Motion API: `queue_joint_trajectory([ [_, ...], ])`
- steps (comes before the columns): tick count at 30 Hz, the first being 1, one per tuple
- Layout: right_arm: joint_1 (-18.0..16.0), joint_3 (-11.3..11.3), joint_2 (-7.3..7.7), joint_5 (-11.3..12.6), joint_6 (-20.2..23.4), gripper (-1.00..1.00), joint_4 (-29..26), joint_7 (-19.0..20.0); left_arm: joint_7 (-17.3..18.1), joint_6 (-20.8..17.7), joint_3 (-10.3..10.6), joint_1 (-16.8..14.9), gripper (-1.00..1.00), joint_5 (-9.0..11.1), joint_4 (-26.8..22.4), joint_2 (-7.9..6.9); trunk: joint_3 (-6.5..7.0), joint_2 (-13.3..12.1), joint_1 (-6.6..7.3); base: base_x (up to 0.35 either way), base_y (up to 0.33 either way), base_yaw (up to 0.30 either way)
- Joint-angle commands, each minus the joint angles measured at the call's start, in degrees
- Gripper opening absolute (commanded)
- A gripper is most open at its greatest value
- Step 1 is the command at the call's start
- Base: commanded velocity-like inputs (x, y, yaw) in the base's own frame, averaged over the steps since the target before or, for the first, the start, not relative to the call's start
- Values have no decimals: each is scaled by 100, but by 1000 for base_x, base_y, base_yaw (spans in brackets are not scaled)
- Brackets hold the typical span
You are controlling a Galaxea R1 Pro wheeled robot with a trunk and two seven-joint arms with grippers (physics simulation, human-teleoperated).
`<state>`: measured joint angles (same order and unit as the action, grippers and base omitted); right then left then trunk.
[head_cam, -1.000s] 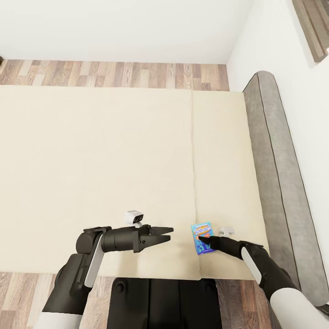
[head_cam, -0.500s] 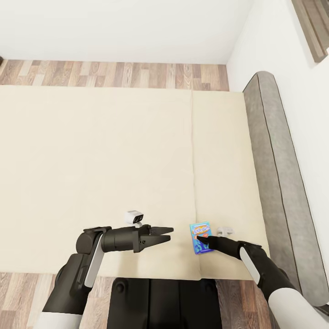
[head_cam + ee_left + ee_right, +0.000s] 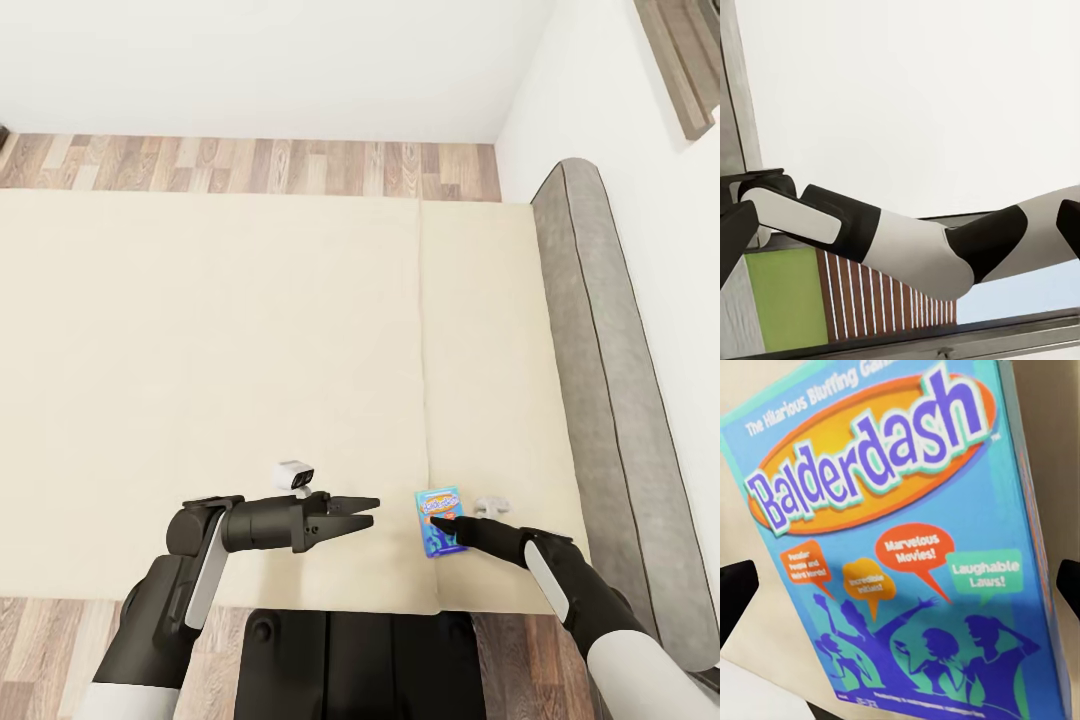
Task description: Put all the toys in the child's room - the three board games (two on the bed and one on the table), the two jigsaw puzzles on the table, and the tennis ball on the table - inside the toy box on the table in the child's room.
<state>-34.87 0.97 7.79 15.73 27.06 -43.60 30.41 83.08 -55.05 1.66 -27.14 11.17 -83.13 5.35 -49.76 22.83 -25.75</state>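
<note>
- One board game (image 3: 438,519) lay flat on the bed (image 3: 250,380), near its front edge, by the seam.
- Right gripper (image 3: 440,523) was over the box; in the wrist view its two fingers stood wide apart, flanking the box (image 3: 900,547) at its long sides, nothing clamped.
- Left gripper (image 3: 366,512) hovered nearby, jaws wide open, empty.
- Box: blue, orange oval title, cartoon silhouettes.
- Judged light, stiff cardboard, glossy and likely slippery; best held across the narrow width at mid-length.
</note>
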Motion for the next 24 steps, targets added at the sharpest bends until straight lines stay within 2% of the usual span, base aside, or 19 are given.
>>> queue_joint_trajectory([
  [1, -1, 11, 6, 53, 44, 100, -5, -9, 12, -60, 1, -1, 100, 10, -1, 1, -6, 9, -3, 0, 0, 0],
  [24, -2, 9, 3, 53, 37, 100, -6, -9, 21, -65, -4, -1, 100, 16, -1, 1, 16, 9, -3, 0, 0, 0],
])
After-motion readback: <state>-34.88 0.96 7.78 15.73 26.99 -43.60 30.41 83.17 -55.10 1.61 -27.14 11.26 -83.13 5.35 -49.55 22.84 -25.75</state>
